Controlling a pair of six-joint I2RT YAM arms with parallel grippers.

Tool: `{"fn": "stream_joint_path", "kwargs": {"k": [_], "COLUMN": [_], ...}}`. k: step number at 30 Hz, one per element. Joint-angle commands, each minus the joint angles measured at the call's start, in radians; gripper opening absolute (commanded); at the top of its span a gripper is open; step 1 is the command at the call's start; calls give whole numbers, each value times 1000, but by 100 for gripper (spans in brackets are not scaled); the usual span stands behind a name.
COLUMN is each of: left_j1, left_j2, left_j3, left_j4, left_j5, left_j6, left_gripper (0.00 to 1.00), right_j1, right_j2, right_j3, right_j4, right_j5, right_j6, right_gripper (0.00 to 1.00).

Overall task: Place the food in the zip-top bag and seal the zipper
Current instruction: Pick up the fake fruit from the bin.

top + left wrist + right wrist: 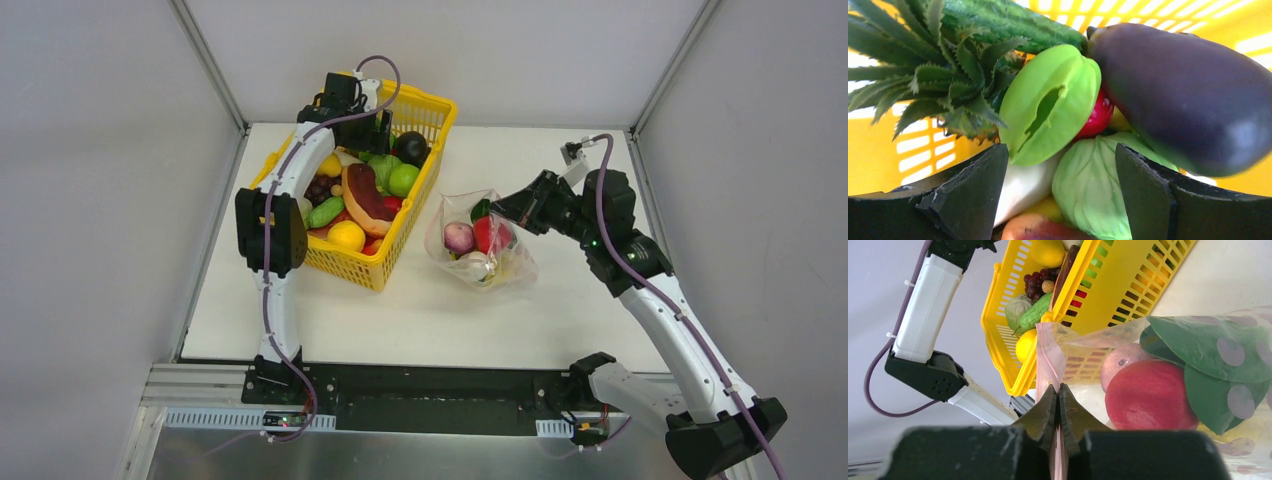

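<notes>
The yellow basket (352,266) holds the food. My left gripper (366,128) reaches down into its far end. In the left wrist view that gripper (1062,200) is open, nothing held; a pale green cabbage (1090,185) and a white radish (1023,186) lie between its fingers. Above them sit a green star fruit (1048,100), an eggplant (1188,95), a cucumber (1013,22) and a pineapple crown (933,70). The zip-top bag (478,248) lies right of the basket. My right gripper (1058,390) is shut on its pink zipper (1048,357). Inside are a red apple (1148,396) and leafy greens (1208,347).
The basket also holds grapes (1037,282), a lemon (346,236) and a brown slab (365,198). The left arm (270,230) runs along the basket's left side. Grey walls close in the white table (420,320) on three sides.
</notes>
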Motion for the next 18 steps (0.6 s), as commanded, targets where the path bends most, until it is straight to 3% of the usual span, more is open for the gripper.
{"fn": "stream_joint_path", "kwargs": {"k": [1, 18], "left_j1": [-12, -20], "left_j2": [22, 167], "left_j3": [93, 184], "left_j4": [-57, -127], "left_j5": [-12, -49], "left_j6": [77, 89], "left_gripper": [81, 80], "right_j1": [-1, -2], "right_j2": [6, 39], "right_j3": [19, 20], "right_j4": [71, 95], "right_j5": [-13, -34], "right_j6": [10, 30], "right_gripper": [3, 3]}}
